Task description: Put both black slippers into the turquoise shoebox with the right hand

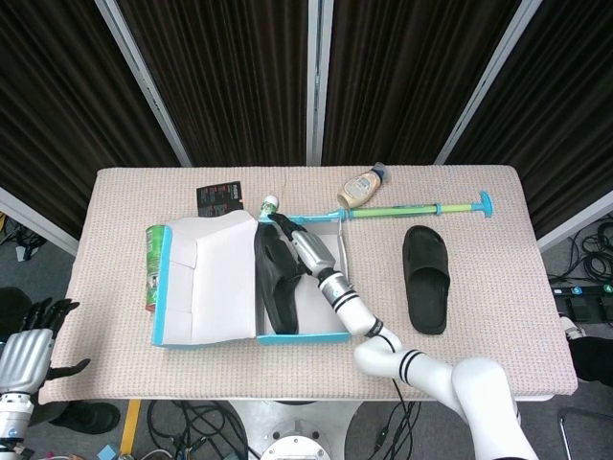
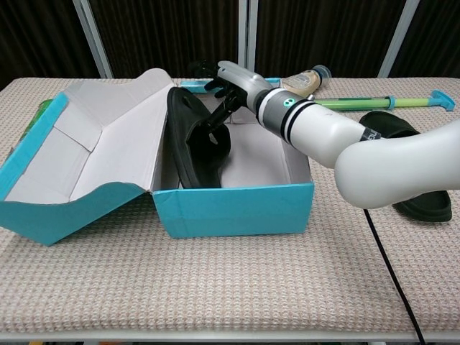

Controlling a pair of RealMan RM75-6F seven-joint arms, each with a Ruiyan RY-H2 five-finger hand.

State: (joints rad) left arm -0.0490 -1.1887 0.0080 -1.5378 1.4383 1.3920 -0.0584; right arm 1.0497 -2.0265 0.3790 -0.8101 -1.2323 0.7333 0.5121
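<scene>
One black slipper (image 1: 278,283) (image 2: 194,144) stands on its side inside the turquoise shoebox (image 1: 302,337) (image 2: 237,208), leaning on the left wall by the open lid (image 1: 206,278) (image 2: 93,151). My right hand (image 1: 287,235) (image 2: 228,85) hovers at the slipper's far end with its fingers spread. One fingertip still touches the strap. The second black slipper (image 1: 425,278) (image 2: 381,123) lies sole down on the table to the right of the box, partly hidden by my right arm in the chest view. My left hand (image 1: 29,350) hangs off the table's near left corner, fingers apart and holding nothing.
Behind the box lie a sauce bottle (image 1: 361,187) (image 2: 305,77) and a long green and blue stick (image 1: 421,207) (image 2: 388,101). A green can (image 1: 153,264) sits left of the lid. A black card (image 1: 219,197) and a small green-capped bottle (image 1: 270,204) are at the back.
</scene>
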